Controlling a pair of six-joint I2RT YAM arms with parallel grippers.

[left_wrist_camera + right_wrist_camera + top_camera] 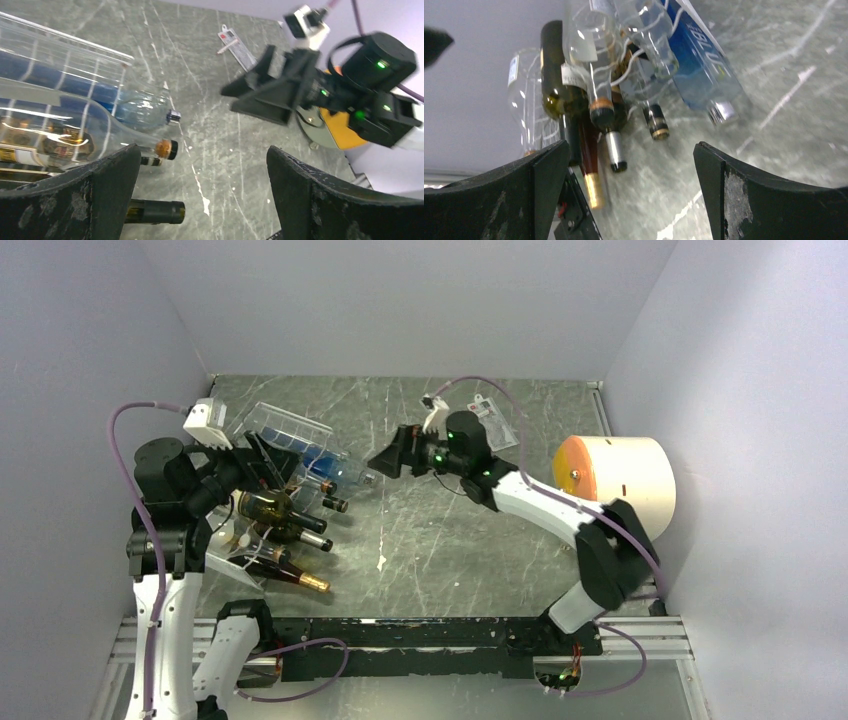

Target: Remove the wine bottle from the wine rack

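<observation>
"Top external view first: where does the wine rack (pixel 252 540) sit?"

"At the left of the tabletop (pixel 450 560), close to the left wall. It is loaded with bottles lying on their sides in tiers."

"Which way do they run?"

"Their long axes run across that view. The bases are toward the left wall and the necks point right, slanted a little toward the near edge. The blue-labelled bottle (pixel 325 466) lies highest, with its silver cap sticking out past the wires. Below it come a dark green bottle (pixel 268 506) and, lowest, a gold-foiled bottle (pixel 290 573). All of them have their mouths toward the middle of the tabletop."

"Is any bottle off the rack?"

"No. Each one lies in the white wires, and the right wrist view shows wavy wire crossing the glass."

"And the right pincer (pixel 385 462)?"

"Its jaws are spread wide with nothing between them. It points left at the bottle mouths, near the blue-labelled bottle's cap. The left wrist view shows a gap between the two, so they are not touching."

"And the left pincer (pixel 202 155)?"

"Also spread apart and empty. It is over the rack's end of the tabletop with the bottles under and beyond its left finger. I cannot tell whether it touches the wires."

"Anything else?"

"A cream cylinder (pixel 625 485) with an orange face stands by the right wall, well apart from the rack. A small tag (pixel 495 420) lies flat near the back."
</observation>
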